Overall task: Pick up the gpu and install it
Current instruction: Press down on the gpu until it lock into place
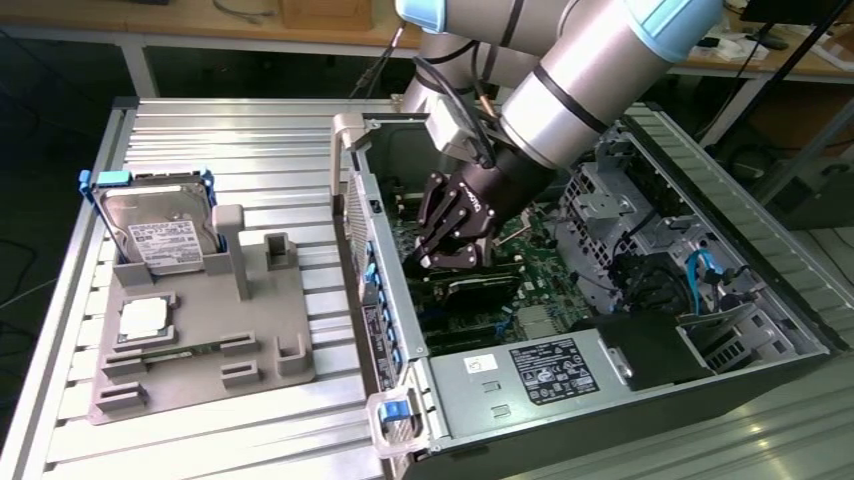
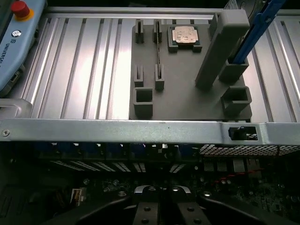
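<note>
Claw [image 1: 447,262] deep inside the open case [image 1: 694,190], fingers pressed together. Just under it a flat black gpu [image 1: 483,284] lies over the green board [image 1: 541,262]; whether pinched or fully seated, can't tell. Beyond the case wall: grey slotted holder [image 2: 187,98], silver chip [image 2: 185,35], ribbed metal table [image 2: 79,65].

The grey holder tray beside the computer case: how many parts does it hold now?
2. The hard drive stands upright at the grey holder tray's far end; the square chip lies flat nearer its middle. Small parts may be hidden.
</note>
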`<state>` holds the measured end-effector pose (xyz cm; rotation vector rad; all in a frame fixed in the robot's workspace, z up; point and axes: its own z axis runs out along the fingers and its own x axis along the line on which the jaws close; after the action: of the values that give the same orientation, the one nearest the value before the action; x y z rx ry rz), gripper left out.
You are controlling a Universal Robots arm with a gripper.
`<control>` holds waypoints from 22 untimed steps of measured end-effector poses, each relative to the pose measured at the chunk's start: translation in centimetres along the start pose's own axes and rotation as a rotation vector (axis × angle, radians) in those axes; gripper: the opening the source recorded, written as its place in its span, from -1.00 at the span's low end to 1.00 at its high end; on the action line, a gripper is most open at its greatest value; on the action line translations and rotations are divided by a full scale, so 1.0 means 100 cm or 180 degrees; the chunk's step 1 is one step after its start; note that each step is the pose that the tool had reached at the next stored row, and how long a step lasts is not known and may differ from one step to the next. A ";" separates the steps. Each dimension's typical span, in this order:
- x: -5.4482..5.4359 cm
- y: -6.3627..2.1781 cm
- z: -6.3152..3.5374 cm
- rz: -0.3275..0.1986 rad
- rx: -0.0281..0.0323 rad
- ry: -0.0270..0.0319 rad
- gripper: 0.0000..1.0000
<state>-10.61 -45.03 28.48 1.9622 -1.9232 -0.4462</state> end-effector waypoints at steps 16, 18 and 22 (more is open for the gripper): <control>0.000 0.0107 0.0056 0.0002 0.0076 0.0001 -0.79; 0.000 0.0101 0.0051 0.0003 0.0069 0.0000 -0.79; 0.000 0.0102 0.0030 0.0002 0.0055 0.0001 -0.79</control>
<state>-11.65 -45.02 28.68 1.9722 -1.9338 -0.4303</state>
